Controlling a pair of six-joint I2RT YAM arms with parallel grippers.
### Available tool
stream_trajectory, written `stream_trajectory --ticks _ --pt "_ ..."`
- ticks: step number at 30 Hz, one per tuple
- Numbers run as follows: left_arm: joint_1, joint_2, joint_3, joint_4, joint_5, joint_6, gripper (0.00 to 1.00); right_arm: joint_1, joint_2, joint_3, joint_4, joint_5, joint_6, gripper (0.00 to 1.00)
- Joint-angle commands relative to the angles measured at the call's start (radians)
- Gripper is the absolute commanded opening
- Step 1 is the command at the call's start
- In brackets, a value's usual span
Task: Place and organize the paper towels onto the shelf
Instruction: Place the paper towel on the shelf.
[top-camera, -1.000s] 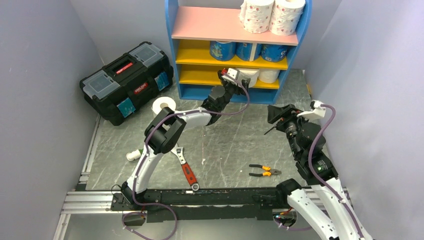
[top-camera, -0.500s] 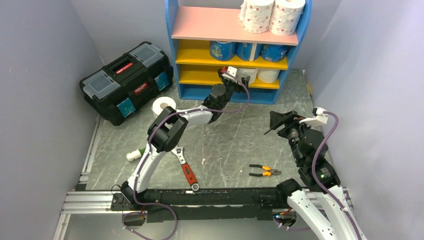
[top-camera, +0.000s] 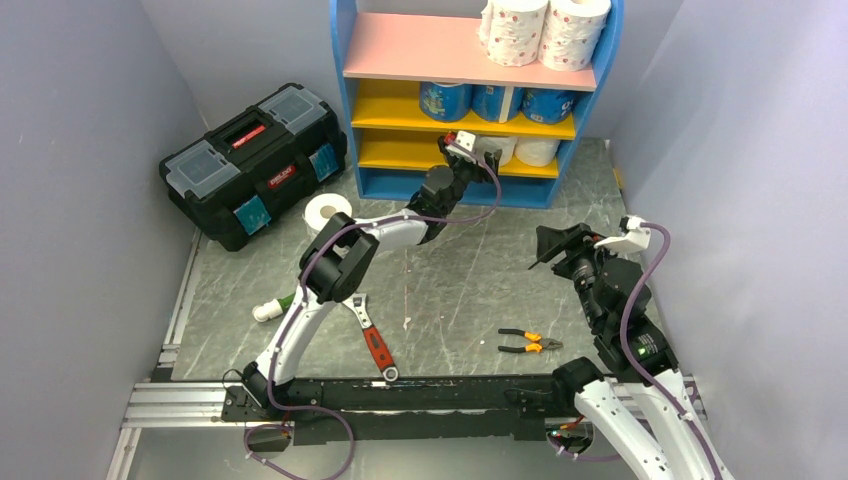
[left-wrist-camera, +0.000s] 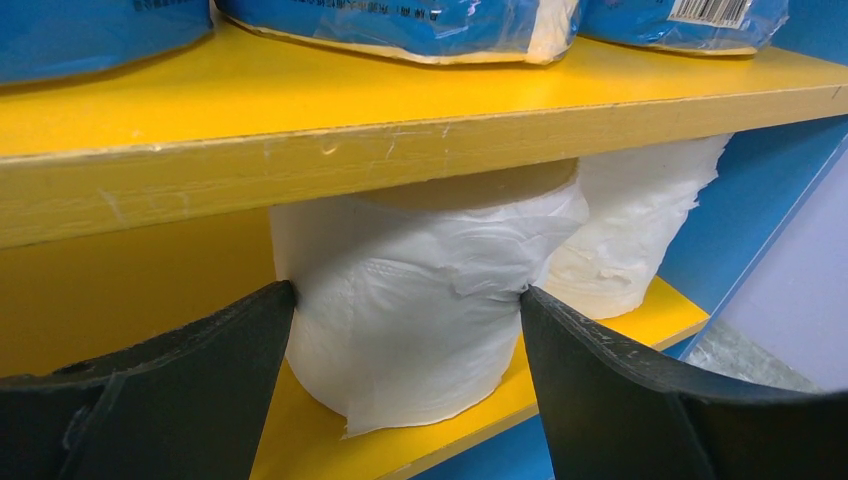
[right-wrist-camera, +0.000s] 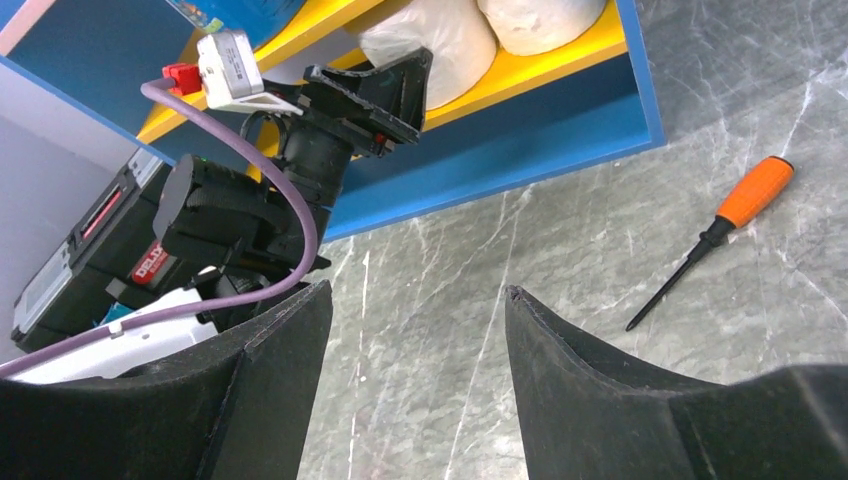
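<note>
Paper towel roll (left-wrist-camera: 420, 300) stands on shelf (left-wrist-camera: 300, 150), between fingertips (left-wrist-camera: 200, 380) of left pincer (left-wrist-camera: 407, 292).

LIGHT: you have bright, even overhead light | SHADOW: soft; roll (left-wrist-camera: 420, 330) darkens under board (left-wrist-camera: 300, 150) at 12 o'clock | FOCUS: sharp | EDGES: top view's walls (top-camera: 90, 150) splay.

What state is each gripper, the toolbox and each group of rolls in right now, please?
left gripper: closed on plain roll, which stands on lower yellow board.
right gripper: open, empty.
toolbox: lid shut.
loose roll: on end on table, unshelved.
blue-wrapped rolls: on upper yellow board.
pink-dotted rolls: upright on pink board.
</note>
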Motion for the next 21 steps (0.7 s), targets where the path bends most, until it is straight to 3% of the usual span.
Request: stream_trajectory --ticks 1,15,21 --pt "0.006 0.024 0.054 0.023 0.031 -0.04 0.89 0.0 0.007 -0.007 0.011 -0.008 0.008 0.66" --pt "0.006 0.019 0.046 0.034 0.062 -0.049 0.9 0.001 0.016 -0.014 0.022 -0.003 0.004 0.66" --pt "0.011 -0.049 -0.046 0.08 0.024 -0.031 0.94 0.0 0.022 0.005 0.01 0.016 -0.011 0.66"
